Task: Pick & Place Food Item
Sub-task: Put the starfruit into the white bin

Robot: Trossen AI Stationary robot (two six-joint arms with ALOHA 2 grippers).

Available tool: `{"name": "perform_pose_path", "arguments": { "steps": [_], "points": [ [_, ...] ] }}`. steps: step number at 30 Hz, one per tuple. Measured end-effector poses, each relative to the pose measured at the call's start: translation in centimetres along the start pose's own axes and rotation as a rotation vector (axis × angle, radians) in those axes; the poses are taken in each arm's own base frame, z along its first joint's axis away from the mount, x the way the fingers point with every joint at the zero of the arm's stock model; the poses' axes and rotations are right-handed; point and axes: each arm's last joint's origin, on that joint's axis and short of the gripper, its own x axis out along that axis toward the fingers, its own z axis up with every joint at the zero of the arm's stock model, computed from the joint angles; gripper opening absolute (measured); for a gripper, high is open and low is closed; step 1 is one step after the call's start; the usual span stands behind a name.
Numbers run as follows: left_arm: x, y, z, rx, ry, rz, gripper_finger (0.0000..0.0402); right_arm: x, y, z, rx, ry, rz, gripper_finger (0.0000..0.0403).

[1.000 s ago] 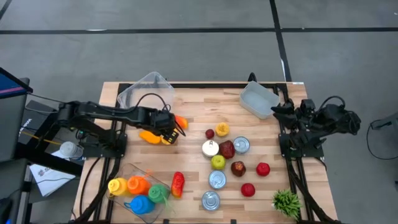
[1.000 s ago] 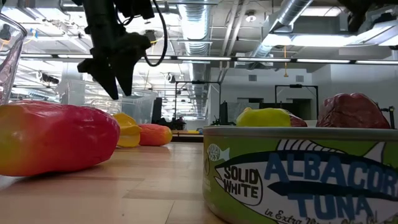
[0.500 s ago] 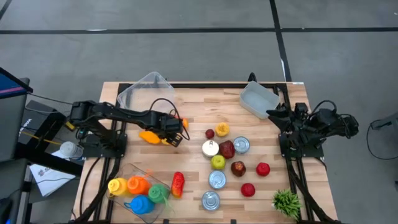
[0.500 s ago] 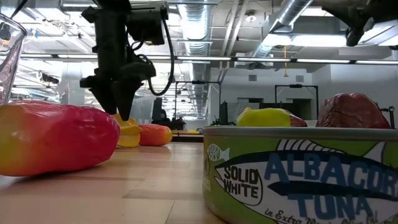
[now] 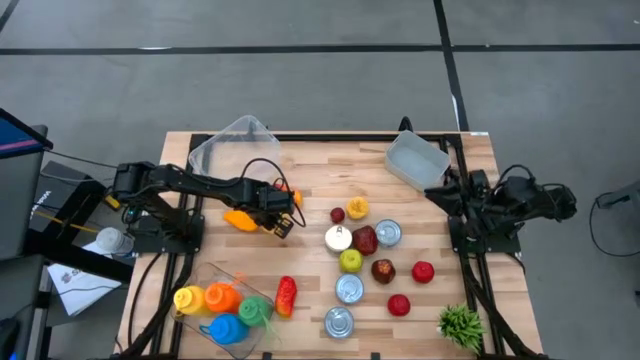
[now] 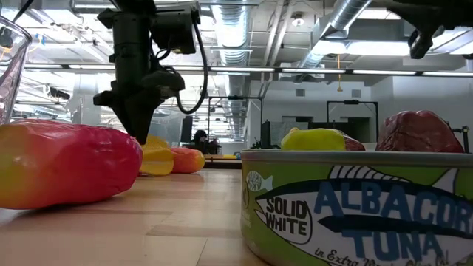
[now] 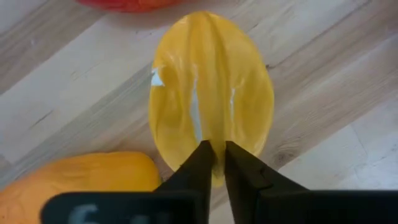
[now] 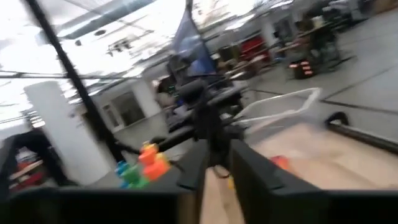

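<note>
Two dark fingers of the left gripper (image 7: 217, 163) pinch the rim of a yellow starfruit (image 7: 211, 93) on the table's (image 5: 330, 160) left half, a lift seemingly next, while the right gripper (image 5: 436, 190) hangs empty, fingers together, beside a clear tub (image 5: 416, 160).

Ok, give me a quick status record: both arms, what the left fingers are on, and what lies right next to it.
left gripper: down at the table's left-centre, fingers shut on the near edge of the ridged yellow plastic starfruit
starfruit: lying flat on the wooden table
neighbours: orange plastic fruit beside it, red-orange plastic piece just beyond
right gripper: raised at the table's right edge near the clear plastic tub, holding nothing
</note>
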Motion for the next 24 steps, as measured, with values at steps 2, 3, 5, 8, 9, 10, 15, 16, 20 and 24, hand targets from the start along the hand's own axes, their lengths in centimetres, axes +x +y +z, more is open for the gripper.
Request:
{"name": "perform_pose_path", "arguments": {
  "steps": [2,3,5,8,9,10,15,16,20,24],
  "points": [
    [0.0,0.0,0.0,0.013,0.0,0.0,0.001,0.3,0.0,-0.8,0.004,0.025,0.063,0.0016],
    [0.0,0.0,0.0,0.024,0.0,0.0,0.0007,0.4,0.0,-1.3,0.006,0.036,0.099,0.0009],
    [0.0,0.0,0.0,0.026,0.0,-0.001,0.0008,0.7,-0.1,-2.2,0.026,0.043,0.144,0.0011],
    [0.0,0.0,0.0,0.027,-0.001,-0.002,0.0014,1.2,-0.8,-4.4,0.05,0.071,0.132,0.0004],
    [0.0,0.0,0.0,0.027,-0.001,-0.002,0.0014,1.3,-1.0,-4.9,0.061,0.066,0.135,0.0003],
    [0.0,0.0,0.0,0.027,-0.002,-0.003,0.0011,1.4,-1.1,-5.3,0.077,0.046,0.145,0.0003],
    [-0.5,-0.2,0.1,0.023,-0.01,-0.053,0.0005,1.6,-1.5,-6.8,0.081,0.008,0.224,0.0002],
    [-0.7,-0.2,0.2,0.022,-0.018,-0.07,0.0005,1.6,-1.5,-6.9,0.075,0.023,0.232,0.0002],
    [-2.5,0.2,0.1,0.013,-0.06,-0.124,0.0003,1.6,-1.6,-7.3,0.033,0.053,0.229,0.0001],
    [-5.2,1.0,-0.2,-0.024,-0.132,-0.212,0.0002,1.6,-1.9,-7.8,-0.001,0.101,0.189,0.0001]
  ]
}}
